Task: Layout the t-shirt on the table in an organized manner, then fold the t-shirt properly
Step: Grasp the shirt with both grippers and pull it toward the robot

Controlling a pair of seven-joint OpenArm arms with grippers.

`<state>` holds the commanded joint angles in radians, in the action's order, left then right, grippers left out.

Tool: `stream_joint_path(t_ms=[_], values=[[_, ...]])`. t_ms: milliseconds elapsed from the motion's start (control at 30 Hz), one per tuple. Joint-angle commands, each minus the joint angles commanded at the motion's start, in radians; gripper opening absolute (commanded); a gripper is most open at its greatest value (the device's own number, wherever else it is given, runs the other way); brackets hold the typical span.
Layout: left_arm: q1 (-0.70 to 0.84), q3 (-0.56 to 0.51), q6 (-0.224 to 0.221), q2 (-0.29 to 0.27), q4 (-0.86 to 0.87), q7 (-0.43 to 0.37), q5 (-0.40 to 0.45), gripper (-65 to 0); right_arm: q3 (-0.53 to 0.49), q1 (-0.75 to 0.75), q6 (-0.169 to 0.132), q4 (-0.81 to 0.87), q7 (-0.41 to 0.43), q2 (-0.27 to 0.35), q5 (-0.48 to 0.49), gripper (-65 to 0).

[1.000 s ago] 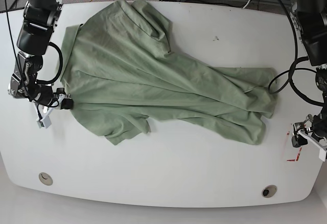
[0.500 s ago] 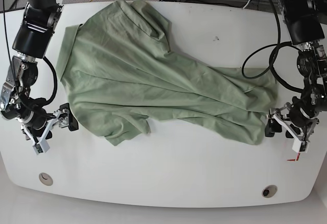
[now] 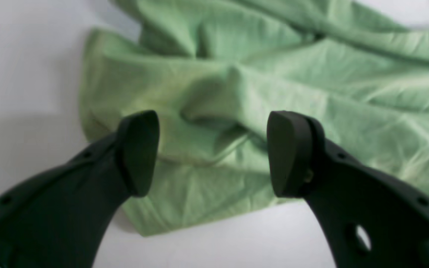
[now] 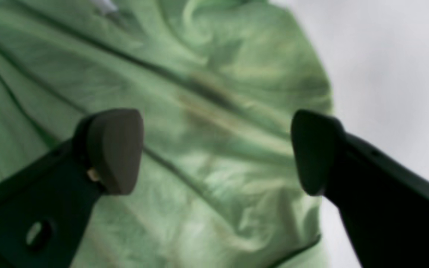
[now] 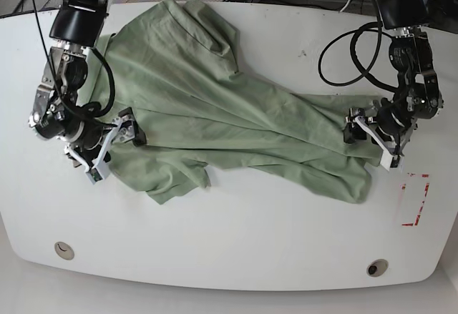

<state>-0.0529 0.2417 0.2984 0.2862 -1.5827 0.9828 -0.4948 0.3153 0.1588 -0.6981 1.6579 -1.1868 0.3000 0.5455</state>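
At the bottom of the left wrist view, the left end effector (image 3: 212, 152) is seen with its dark jaws spread apart, nothing held between them, above a bunched corner of the pale sage-green, wrinkly short-sleeved t-shirt (image 3: 259, 85). In the right wrist view, the right end effector (image 4: 216, 150) is likewise held apart and empty over a rumpled edge of the cloth.

In the base view, the t-shirt (image 5: 215, 106) is spread diagonally from the upper left toward the right centre of the glossy white desk (image 5: 236, 235), creased and partly doubled over itself. The left end effector (image 5: 368, 139) is placed at the cloth's right end and the right end effector (image 5: 111, 146) at its left edge.

Several layers could probably be pinched together where the fabric is bunched, so that the folds would be dragged along rather than opened; uneven pulls from the two sides could twist the garment further.

A red rectangular marking (image 5: 413, 199) lies at the lower right; no brand, label or legible writing can be made out.
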Motion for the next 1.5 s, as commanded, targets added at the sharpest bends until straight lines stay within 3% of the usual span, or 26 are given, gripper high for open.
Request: stream_joint_path(t_ms=[200, 333, 500, 867, 1100, 1333, 1500], values=[[0.049, 0.003, 0.0, 0.006, 0.003, -0.003, 0.002, -22.9, 0.003, -0.077, 0.0, 0.015, 0.002, -0.023, -0.005, -46.1], [0.063, 0.003, 0.0, 0.009, 0.023, -0.003, 0.002, -22.9, 0.003, -0.101, 0.0, 0.011, 0.006, -0.023, -0.008, -58.3], [0.063, 0.002, 0.0, 0.026, 0.077, -0.003, 0.002, -22.9, 0.002, -0.13, 0.0, 0.005, 0.017, -0.023, -0.008, -59.3], [0.077, 0.003, 0.0, 0.029, 0.115, -0.003, 0.002, -23.1, -0.003, -0.213, 0.0, -0.184, 0.138, -0.014, -0.008, -59.3], [0.112, 0.005, 0.0, 0.029, 0.107, 0.006, 0.0, -23.3, -0.015, -0.258, 0.0, -0.195, 0.14, 0.015, -0.006, -59.3], [0.192, 0.008, 0.0, 0.044, 0.063, 0.058, -0.003, -33.3, -0.034, -0.324, 0.0, -0.164, 0.138, 0.049, -0.003, -59.3], [0.295, 0.008, 0.002, 0.055, -0.072, 0.08, -0.005, -35.6, -0.032, -0.387, 0.0, -0.092, 0.135, 0.063, -0.005, -59.3]])
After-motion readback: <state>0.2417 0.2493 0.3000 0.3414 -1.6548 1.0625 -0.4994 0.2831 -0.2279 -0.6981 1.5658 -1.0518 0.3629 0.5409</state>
